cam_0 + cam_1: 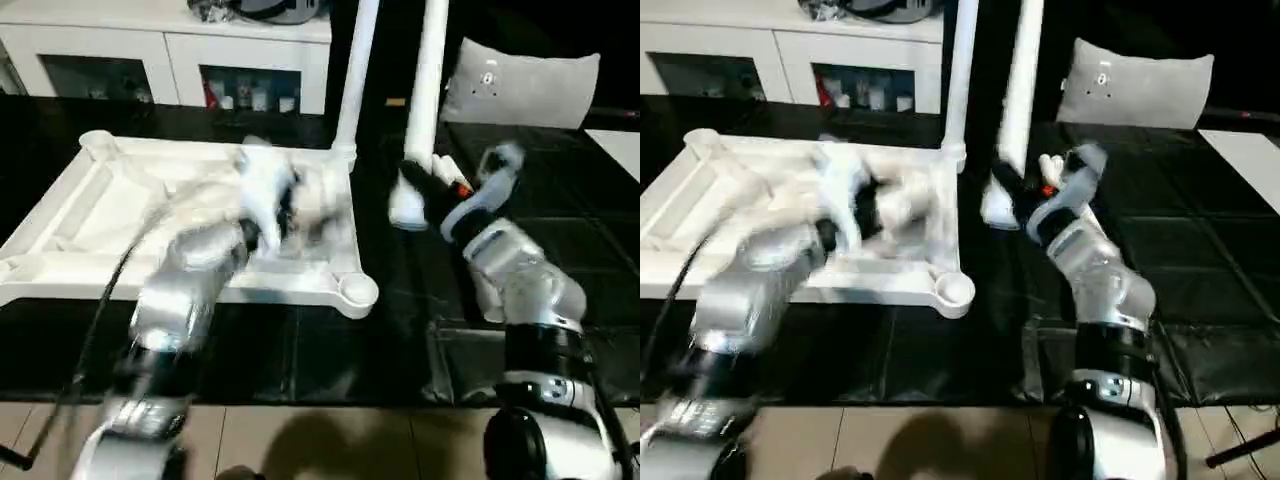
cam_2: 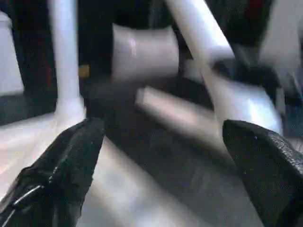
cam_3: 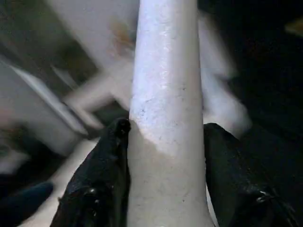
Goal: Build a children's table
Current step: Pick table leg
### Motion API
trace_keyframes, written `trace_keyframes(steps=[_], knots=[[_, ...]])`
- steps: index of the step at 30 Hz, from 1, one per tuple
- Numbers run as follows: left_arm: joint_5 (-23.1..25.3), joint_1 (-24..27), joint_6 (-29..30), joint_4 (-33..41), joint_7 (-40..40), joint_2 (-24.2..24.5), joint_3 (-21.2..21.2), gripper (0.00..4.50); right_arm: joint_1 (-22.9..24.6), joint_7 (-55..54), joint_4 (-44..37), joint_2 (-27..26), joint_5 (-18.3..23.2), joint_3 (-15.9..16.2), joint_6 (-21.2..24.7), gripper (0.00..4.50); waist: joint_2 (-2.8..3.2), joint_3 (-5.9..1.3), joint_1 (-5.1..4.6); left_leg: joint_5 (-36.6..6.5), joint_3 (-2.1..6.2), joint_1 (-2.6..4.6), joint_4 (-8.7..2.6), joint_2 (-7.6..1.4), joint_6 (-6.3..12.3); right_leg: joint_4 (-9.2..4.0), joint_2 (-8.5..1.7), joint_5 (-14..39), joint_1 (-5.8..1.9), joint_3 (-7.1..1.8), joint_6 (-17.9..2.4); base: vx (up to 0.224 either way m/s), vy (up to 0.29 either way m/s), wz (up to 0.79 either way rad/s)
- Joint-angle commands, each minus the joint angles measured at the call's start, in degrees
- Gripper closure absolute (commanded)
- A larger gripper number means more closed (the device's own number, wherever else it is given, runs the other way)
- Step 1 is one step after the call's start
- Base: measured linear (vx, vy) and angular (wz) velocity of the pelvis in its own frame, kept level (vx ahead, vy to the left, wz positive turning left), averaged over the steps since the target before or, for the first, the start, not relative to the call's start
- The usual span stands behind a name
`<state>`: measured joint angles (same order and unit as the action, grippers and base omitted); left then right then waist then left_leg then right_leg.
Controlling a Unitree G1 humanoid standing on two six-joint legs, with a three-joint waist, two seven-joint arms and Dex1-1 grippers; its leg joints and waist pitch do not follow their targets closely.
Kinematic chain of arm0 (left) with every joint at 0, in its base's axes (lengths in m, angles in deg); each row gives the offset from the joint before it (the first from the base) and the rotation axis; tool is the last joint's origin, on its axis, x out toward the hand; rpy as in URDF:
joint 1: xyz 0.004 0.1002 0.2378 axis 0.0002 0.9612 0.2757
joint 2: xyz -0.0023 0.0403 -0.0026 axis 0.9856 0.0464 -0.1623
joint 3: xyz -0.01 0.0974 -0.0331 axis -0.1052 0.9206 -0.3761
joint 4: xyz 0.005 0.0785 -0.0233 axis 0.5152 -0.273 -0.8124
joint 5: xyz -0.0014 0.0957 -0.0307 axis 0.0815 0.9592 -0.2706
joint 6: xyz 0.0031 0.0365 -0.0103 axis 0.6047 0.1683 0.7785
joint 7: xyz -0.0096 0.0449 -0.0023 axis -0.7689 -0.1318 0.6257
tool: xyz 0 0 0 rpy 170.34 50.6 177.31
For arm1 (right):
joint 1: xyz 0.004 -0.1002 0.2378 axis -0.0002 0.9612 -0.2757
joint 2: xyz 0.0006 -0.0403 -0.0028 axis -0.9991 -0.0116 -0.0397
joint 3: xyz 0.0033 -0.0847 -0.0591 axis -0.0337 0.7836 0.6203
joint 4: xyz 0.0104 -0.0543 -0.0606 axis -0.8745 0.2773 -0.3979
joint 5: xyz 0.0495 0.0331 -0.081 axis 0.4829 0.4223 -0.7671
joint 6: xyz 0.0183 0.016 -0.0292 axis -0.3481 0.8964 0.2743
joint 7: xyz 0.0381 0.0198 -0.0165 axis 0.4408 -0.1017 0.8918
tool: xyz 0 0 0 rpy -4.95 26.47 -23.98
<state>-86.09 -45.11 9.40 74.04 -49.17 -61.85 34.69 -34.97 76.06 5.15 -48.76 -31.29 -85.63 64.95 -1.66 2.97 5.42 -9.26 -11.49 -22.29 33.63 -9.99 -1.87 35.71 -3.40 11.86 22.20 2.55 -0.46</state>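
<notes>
Table top: the white plastic rectangular table top (image 1: 70, 215) is lying upside down on the black mat (image 1: 300, 350), ribbed underside up, so its rounded corner sockets are facing up to receive legs.
Fitted leg: one long tapered white plastic leg (image 1: 355, 70) is standing upright in the far corner socket, just left of the right gripper.
Right gripper: the right gripper (image 3: 165, 142) is clamping a second white tapered leg (image 3: 165, 71) near its thick end, fingers pressing on both sides; it is holding the leg nearly upright, likely to lower that end into a socket.
Left gripper: the left gripper (image 2: 165, 146) is hovering over the table top with its black fingers (image 2: 66, 161) spread wide apart, gripping nothing, probably moving to take hold of the leg in the right gripper.
Open socket: the near corner socket (image 1: 358, 291) is sitting empty, in front of the held leg.
</notes>
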Motion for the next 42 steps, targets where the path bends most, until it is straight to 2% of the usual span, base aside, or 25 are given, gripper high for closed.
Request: trace_keyframes(steps=[1, 5, 6, 8, 9, 10, 11, 13, 16, 22, 24, 26, 27, 28, 30, 33, 38, 42], knots=[[-5.88, -1.52, 2.03, 0.87, -2.40, -2.10, -3.33, 0.00, 1.21, 4.03, -3.39, 0.47, 2.64, 1.27, -0.63, 2.57, 0.01, -3.79, 0.34, -9.93, 1.70, 1.64, -3.57, -3.40, -0.30, -4.11, -5.06, 4.66, -2.25, -2.46, -11.72, 0.000, 0.000, 0.00], [-15.39, -4.08, 6.79, 2.58, -4.06, -6.80, -7.33, 0.00, 3.43, 9.27, -7.02, 0.26, 5.58, 4.19, 1.55, 2.57, -0.26, -3.66, 0.57, -8.89, 1.59, 1.36, -3.41, -3.17, 0.87, -4.38, -5.03, 6.42, -2.31, -2.43, -11.87, 0.000, 0.000, 0.00], [-16.56, -4.52, 7.74, 2.93, -4.25, -7.57, -7.80, 0.00, 3.81, 10.12, -7.60, 0.24, 5.95, 4.67, 2.00, 2.57, -0.16, -3.70, 0.86, -8.72, 1.61, 1.41, -3.35, -3.19, 0.91, -4.45, -5.07, 6.91, -2.29, -2.43, -11.71, 0.000, 0.000, 0.00], [-18.25, -5.17, 8.48, 2.98, -5.04, -8.74, -8.67, 0.00, 4.15, 10.85, -8.00, 0.28, 6.14, 5.23, 2.47, 2.57, -0.23, -3.65, 0.75, -8.98, 1.68, 1.42, -3.50, -3.28, 0.65, -4.55, -4.95, 7.74, -2.26, -2.37, -11.34, 0.000, 0.000, 0.00], [-19.46, -5.81, 9.38, 3.01, -5.97, -9.73, -9.69, 0.00, 4.46, 11.36, -8.32, 0.40, 6.48, 5.61, 2.77, 2.57, -0.58, -3.60, 0.72, -9.29, 1.67, 1.44, -3.53, -3.28, 0.66, -4.69, -4.93, 8.35, -2.21, -2.36, -11.13, 0.000, 0.000, 0.00], [-21.35, -6.54, 10.00, 2.90, -6.92, -10.88, -10.85, 0.00, 4.73, 11.95, -8.55, 0.42, 6.98, 5.97, 3.29, 2.57, -0.35, -3.59, 0.91, -9.69, 1.66, 1.55, -3.45, -3.30, 0.16, -4.61, -5.08, 9.07, -2.20, -2.41, -11.14, 0.000, 0.000, 0.00], [-24.29, -7.41, 11.00, 2.68, -8.42, -12.08, -12.27, 0.00, 5.18, 12.71, -8.83, 0.65, 7.51, 6.82, 3.51, 2.57, -0.39, -3.56, 1.03, -9.93, 1.68, 1.62, -3.48, -3.38, 0.00, -4.70, -5.07, 9.29, -2.16, -2.46, -10.93, 0.000, 0.000, 0.00], [-24.67, -7.58, 11.42, 2.62, -8.80, -12.25, -12.07, 0.00, 5.49, 13.63, -9.05, 0.83, 7.86, 7.60, 3.85, 2.57, -0.61, -3.50, 1.23, -9.85, 1.76, 1.55, -3.63, -3.37, -0.07, -4.80, -4.99, 9.24, -2.18, -2.43, -10.30, 0.000, 0.000, 0.00], [-24.71, -7.57, 11.99, 2.24, -9.55, -12.76, -11.71, 0.00, 6.16, 14.97, -9.77, 1.14, 8.18, 9.10, 4.35, 2.57, -0.53, -3.55, 1.29, -8.86, 1.83, 1.50, -3.66, -3.39, 0.01, -4.72, -4.97, 7.89, -2.27, -2.45, -9.58, 0.000, 0.000, 0.00], [-26.55, -7.87, 13.35, 2.90, -10.91, -13.02, -12.24, 0.00, 6.78, 15.13, -10.39, 1.52, 7.98, 10.25, 4.51, 2.57, -0.50, -3.76, 1.32, -5.97, 1.81, 1.48, -3.50, -3.43, 0.43, -4.17, -4.92, 2.56, -2.42, -2.35, -10.26, 0.000, 0.000, 0.00], [-26.42, -7.80, 12.62, 3.29, -11.06, -13.01, -11.65, 0.00, 6.88, 14.84, -10.57, 1.82, 6.97, 11.14, 3.61, 2.57, -0.51, -3.77, 1.35, -5.71, 1.79, 1.47, -3.46, -3.41, 0.65, -4.16, -4.96, 2.08, -2.47, -2.33, -10.38, 0.000, 0.000, 0.00], [-24.00, -7.51, 10.45, 3.70, -11.76, -12.76, -9.90, 0.00, 7.09, 14.43, -11.02, 2.77, 3.26, 13.99, 0.65, 2.57, -0.49, -3.72, 1.41, -5.83, 1.87, 1.40, -3.49, -3.51, 0.22, -4.26, -5.10, 2.43, -2.55, -2.33, -10.09, 0.000, 0.000, 0.00], [-23.78, -7.49, 10.33, 3.70, -11.81, -12.73, -9.80, 0.00, 7.10, 14.42, -11.04, 2.82, 3.02, 14.17, 0.47, 2.57, -0.52, -3.68, 1.35, -6.04, 1.83, 1.43, -3.51, -3.50, 0.05, -4.33, -5.05, 2.77, -2.51, -2.34, -9.80, 0.000, 0.000, 0.00], [-21.34, -7.38, 8.85, 3.51, -12.43, -12.40, -8.70, 0.28, 7.19, 14.09, -10.99, 3.11, 0.77, 15.63, -1.24, 2.57, -0.48, -3.66, 1.33, -6.55, 1.88, 1.44, -3.57, -3.57, -0.09, -4.46, -5.12, 3.51, -2.45, -2.38, -9.38, 0.000, 0.000, 0.00], [-16.16, -7.37, 6.09, 2.45, -14.67, -11.83, -6.28, 0.35, 6.98, 12.20, -10.06, 2.75, -3.64, 17.84, -5.35, 2.57, -0.44, -3.64, 1.19, -7.31, 1.97, 1.49, -3.64, -3.61, -0.46, -4.57, -5.08, 4.83, -2.42, -2.41, -8.25, 0.000, 0.000, 0.00], [-11.50, -8.08, 2.73, 0.98, -18.21, -11.60, -4.65, 0.62, 6.20, 9.69, -8.10, 1.73, -8.22, 19.62, -11.14, 2.57, -0.46, -3.65, 1.07, -7.99, 2.02, 1.53, -3.68, -3.61, -1.28, -4.57, -5.16, 5.59, -2.31, -2.46, -7.79, 0.000, 0.000, 0.00], [-11.09, -8.58, -0.17, 0.50, -19.22, -12.01, -5.39, 0.92, 6.51, 9.57, -7.45, 1.14, -9.36, 21.62, -13.57, 2.57, -0.59, -3.77, 1.02, -7.11, 1.92, 1.47, -3.49, -3.51, -0.08, -4.22, -5.01, 2.48, -2.46, -2.45, -9.13, 0.000, 0.000, 0.00], [-11.97, -8.35, -0.02, 0.91, -18.63, -12.28, -5.79, 1.24, 7.08, 10.05, -7.47, 1.09, -9.80, 22.40, -14.20, 2.57, -0.53, -3.73, 1.01, -6.83, 1.85, 1.43, -3.43, -3.49, 0.63, -4.06, -5.02, 1.27, -2.45, -2.44, -10.08, 0.000, 0.000, 0.00]])
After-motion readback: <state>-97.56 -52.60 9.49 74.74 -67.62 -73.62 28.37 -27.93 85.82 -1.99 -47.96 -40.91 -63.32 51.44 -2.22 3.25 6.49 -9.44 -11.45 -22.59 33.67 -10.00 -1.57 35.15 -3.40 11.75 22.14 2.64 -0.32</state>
